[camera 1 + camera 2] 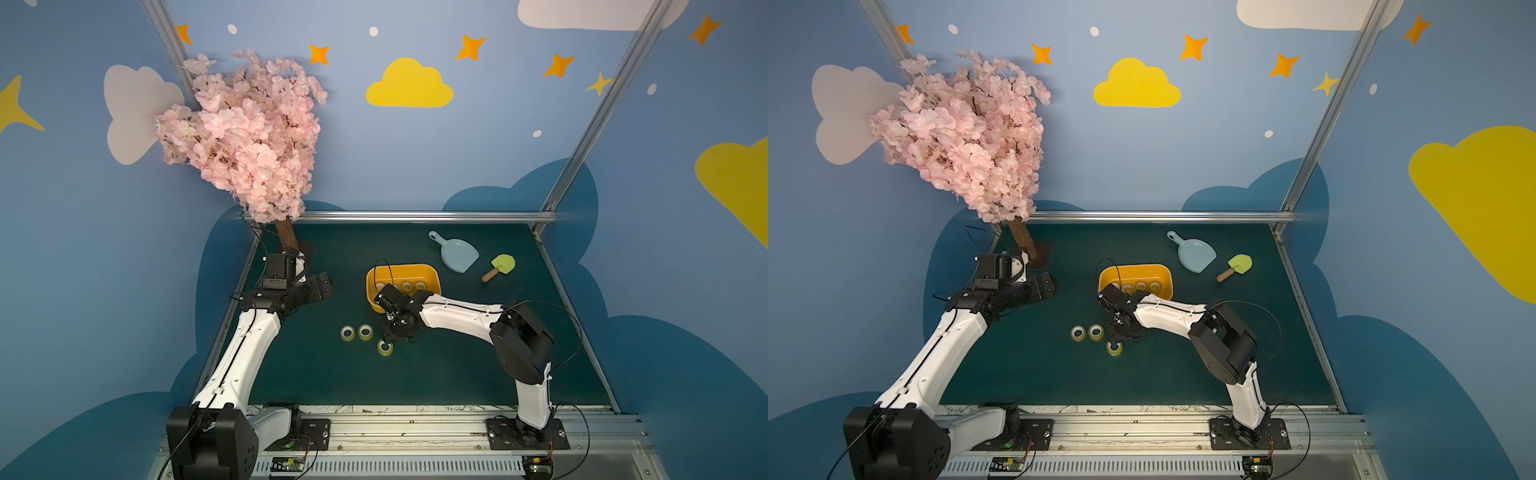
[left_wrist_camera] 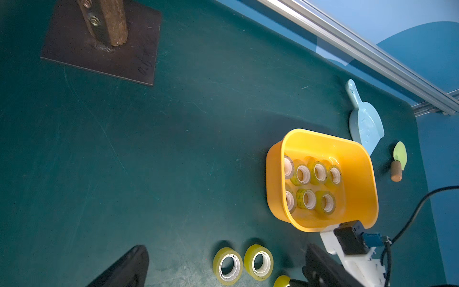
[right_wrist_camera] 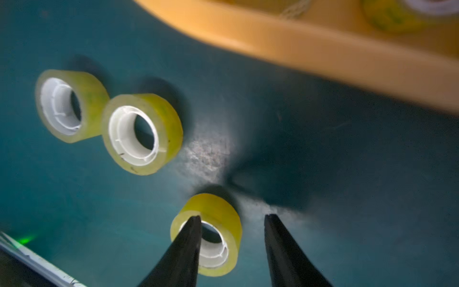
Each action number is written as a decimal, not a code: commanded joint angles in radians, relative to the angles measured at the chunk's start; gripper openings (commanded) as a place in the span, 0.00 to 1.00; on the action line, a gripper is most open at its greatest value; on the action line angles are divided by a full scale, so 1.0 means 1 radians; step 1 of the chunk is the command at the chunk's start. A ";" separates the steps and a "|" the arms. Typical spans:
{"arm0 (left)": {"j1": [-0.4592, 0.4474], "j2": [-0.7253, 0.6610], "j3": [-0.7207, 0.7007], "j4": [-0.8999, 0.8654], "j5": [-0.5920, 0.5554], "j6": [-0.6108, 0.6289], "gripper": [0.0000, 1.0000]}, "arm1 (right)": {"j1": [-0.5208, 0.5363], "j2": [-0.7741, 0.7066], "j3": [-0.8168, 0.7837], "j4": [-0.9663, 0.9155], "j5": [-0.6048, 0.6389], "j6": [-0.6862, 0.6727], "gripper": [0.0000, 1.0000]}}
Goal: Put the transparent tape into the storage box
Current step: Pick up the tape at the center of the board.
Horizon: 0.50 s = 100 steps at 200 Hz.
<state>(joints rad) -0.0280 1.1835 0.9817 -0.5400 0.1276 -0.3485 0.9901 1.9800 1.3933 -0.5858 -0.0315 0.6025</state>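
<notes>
While my right claw hangs spread over the nearest tape roll, one finger above its white core and one outside it, a second roll and a third roll lie just left. The storage box, already holding rolls, sits just beyond.

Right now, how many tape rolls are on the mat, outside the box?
3. Two rolls side by side on the mat; a third roll nearer the robot, under the right gripper. The right arm may hide others.
</notes>
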 commanded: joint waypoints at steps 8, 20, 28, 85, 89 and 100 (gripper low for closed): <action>0.003 -0.020 0.000 0.002 0.012 -0.006 1.00 | 0.021 -0.039 -0.038 -0.017 0.024 -0.004 0.48; 0.003 -0.018 -0.001 0.005 0.018 -0.007 1.00 | 0.028 -0.053 -0.061 -0.012 0.019 0.001 0.48; 0.003 -0.016 0.000 0.005 0.021 -0.007 1.00 | 0.034 -0.057 -0.071 -0.013 0.019 0.005 0.48; 0.003 -0.021 -0.001 0.005 0.026 -0.007 1.00 | 0.052 -0.006 -0.062 -0.043 0.063 0.020 0.45; 0.003 -0.021 -0.002 0.006 0.024 -0.007 1.00 | 0.053 -0.006 -0.061 -0.046 0.070 0.020 0.44; 0.003 -0.021 -0.003 0.005 0.023 -0.006 1.00 | 0.053 -0.008 -0.058 -0.053 0.083 0.019 0.40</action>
<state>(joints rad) -0.0280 1.1828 0.9817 -0.5373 0.1413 -0.3485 1.0370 1.9633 1.3266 -0.5880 0.0090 0.6098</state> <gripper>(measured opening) 0.999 0.434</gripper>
